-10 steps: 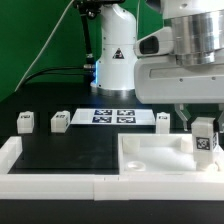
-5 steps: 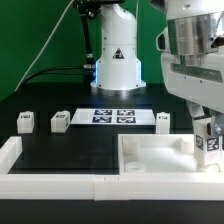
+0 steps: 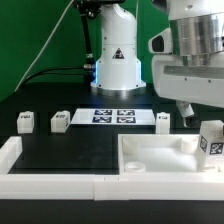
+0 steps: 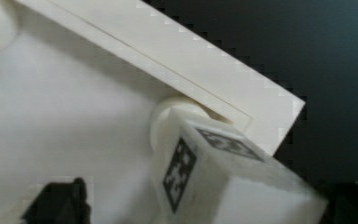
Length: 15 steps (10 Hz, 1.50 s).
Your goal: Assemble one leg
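Note:
The leg [image 3: 212,140], a stubby white peg with a black-and-white tag, stands slightly tilted at the exterior view's right corner of the large white panel [image 3: 150,157]. In the wrist view the leg [image 4: 208,165] has its round end against the panel's raised corner rim [image 4: 194,70]. My gripper [image 4: 194,205] is over the leg, jaws either side of it. One dark fingertip [image 4: 55,200] shows, with bare panel between it and the leg. The other fingertip is hidden. Three more legs [image 3: 24,121] [image 3: 59,121] [image 3: 163,120] stand on the black table.
The marker board [image 3: 113,116] lies at the back middle, in front of the robot base [image 3: 115,60]. A low white wall [image 3: 60,185] runs along the table's front edge, with a raised end [image 3: 8,152] on the exterior view's left.
The leg has moved only slightly towards the exterior view's right, still at the panel's corner. The hand above it has shifted right and turned.

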Each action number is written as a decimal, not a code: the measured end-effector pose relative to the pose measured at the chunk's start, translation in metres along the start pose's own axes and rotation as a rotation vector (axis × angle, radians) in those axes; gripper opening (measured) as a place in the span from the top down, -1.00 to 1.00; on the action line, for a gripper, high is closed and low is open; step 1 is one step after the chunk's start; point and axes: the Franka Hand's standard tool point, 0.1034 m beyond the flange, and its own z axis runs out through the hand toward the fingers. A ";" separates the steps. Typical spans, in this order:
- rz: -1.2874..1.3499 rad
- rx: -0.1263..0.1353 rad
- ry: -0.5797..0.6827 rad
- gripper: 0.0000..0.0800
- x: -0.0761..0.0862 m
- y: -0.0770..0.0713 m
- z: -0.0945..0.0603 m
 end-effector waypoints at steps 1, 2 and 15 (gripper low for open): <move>-0.148 0.000 0.000 -0.62 -0.001 0.000 0.000; -0.257 0.000 -0.001 -0.62 -0.002 -0.001 0.000; -1.199 -0.043 -0.042 0.27 0.013 -0.009 0.006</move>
